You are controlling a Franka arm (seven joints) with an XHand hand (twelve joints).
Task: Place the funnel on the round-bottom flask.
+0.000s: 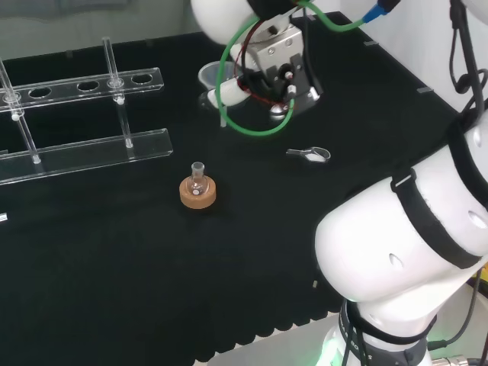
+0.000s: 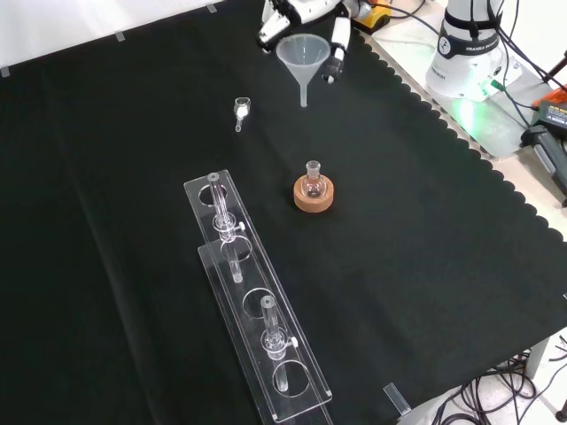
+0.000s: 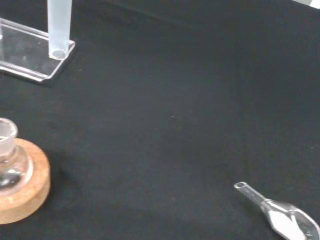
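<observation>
In the head view, one funnel (image 1: pixel 213 76) is seen held up near the far edge of the surface (image 1: pixel 99 259), gripped by the curled fingers of the robot hand (image 1: pixel 278 65). One round-bottom flask (image 1: pixel 198 180) is seated upright in one cork ring (image 1: pixel 198 194) near the middle of the surface, well apart from the funnel. One clear rack (image 1: pixel 84 145) is laid along the left edge, and one small clear scoop (image 1: pixel 309 155) is seen towards the right.

In the front view, the funnel (image 2: pixel 303 58) is held by the robot hand (image 2: pixel 306 22) near the top edge, stem downward. A small pale piece is seen inside the flask (image 2: pixel 312 181). A white substance is held in the scoop (image 2: pixel 241 110). Two clear tubes are carried upright by the rack (image 2: pixel 252 301).

In the wrist view, the funnel's stem (image 3: pixel 59 27), the flask (image 3: pixel 9 162) on its ring (image 3: pixel 27 192) and the scoop (image 3: pixel 280 215) are seen.
</observation>
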